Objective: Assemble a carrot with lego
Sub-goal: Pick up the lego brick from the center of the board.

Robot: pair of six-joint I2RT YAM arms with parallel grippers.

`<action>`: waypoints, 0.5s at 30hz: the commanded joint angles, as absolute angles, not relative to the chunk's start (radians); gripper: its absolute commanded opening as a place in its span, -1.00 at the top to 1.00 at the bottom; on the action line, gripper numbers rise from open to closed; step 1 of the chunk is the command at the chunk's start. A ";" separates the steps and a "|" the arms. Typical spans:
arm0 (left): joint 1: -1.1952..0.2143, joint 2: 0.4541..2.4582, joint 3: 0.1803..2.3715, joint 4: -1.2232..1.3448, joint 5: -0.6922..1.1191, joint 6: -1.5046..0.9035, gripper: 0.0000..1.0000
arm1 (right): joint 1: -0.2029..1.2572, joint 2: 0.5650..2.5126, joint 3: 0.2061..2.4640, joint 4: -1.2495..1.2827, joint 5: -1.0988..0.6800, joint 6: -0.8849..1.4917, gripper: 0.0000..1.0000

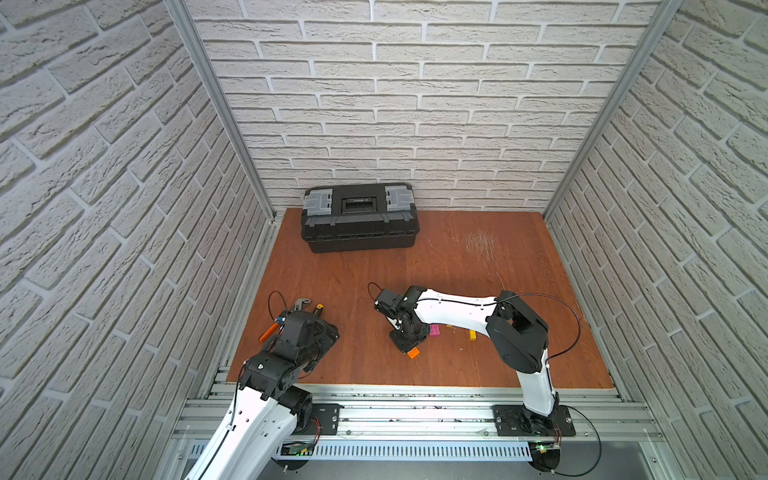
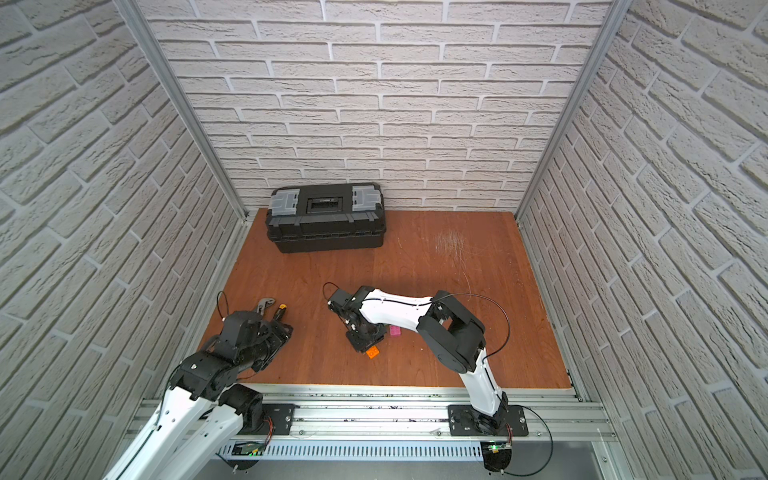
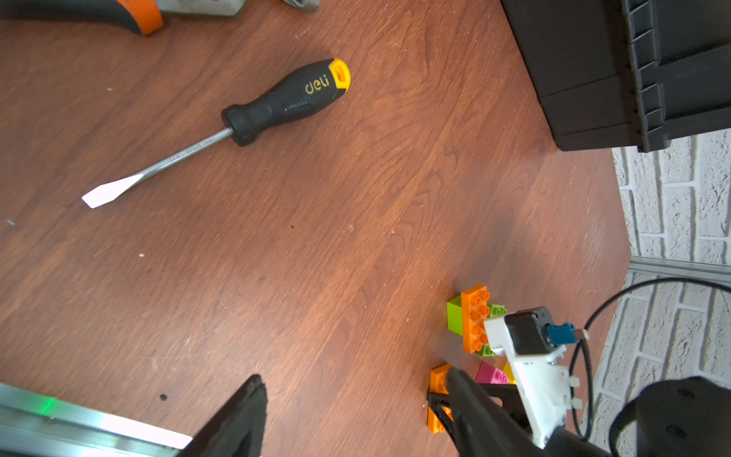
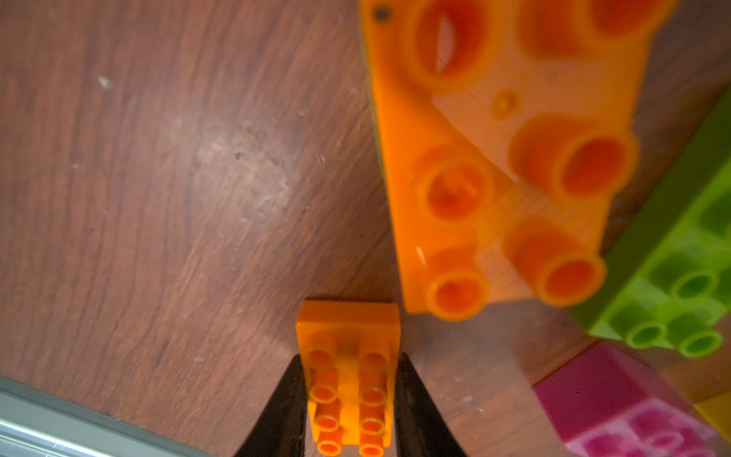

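My right gripper (image 4: 350, 368) is shut on a long orange lego brick (image 4: 348, 332), studs facing the camera, low over the wooden table. In both top views that brick (image 1: 413, 353) (image 2: 372, 352) pokes out under the right gripper (image 1: 409, 347). Just beyond it lies the carrot clump (image 3: 474, 320), a second orange brick (image 4: 494, 158) joined across lime-green bricks (image 4: 672, 277). A pink brick (image 1: 434, 330) (image 4: 613, 403) and a yellow brick (image 1: 473, 335) lie beside it. My left gripper (image 3: 356, 411) (image 1: 328, 332) hangs open and empty at the left, well apart from the bricks.
A black toolbox (image 1: 359, 218) stands at the back of the table. A black-and-yellow screwdriver (image 3: 277, 103) and an orange-handled wrench (image 3: 138, 16) lie near the left gripper. The metal rail (image 1: 415, 399) runs along the table's front edge.
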State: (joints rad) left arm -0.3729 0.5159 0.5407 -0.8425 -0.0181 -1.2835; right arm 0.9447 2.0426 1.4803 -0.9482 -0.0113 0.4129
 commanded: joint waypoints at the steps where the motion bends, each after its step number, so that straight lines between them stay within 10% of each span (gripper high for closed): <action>1: -0.367 0.503 0.529 -0.844 -0.017 -1.279 -0.49 | 0.952 1.991 1.550 -1.021 0.032 0.411 0.59; 15: -0.366 0.503 0.538 -0.848 -0.020 -1.280 -0.49 | 0.882 2.127 2.120 -1.344 0.113 0.107 0.67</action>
State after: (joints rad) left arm -0.3729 0.5083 0.5407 -0.8448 -0.0181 -1.2835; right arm 0.9165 2.0647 2.0781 -1.2442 0.0956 0.2005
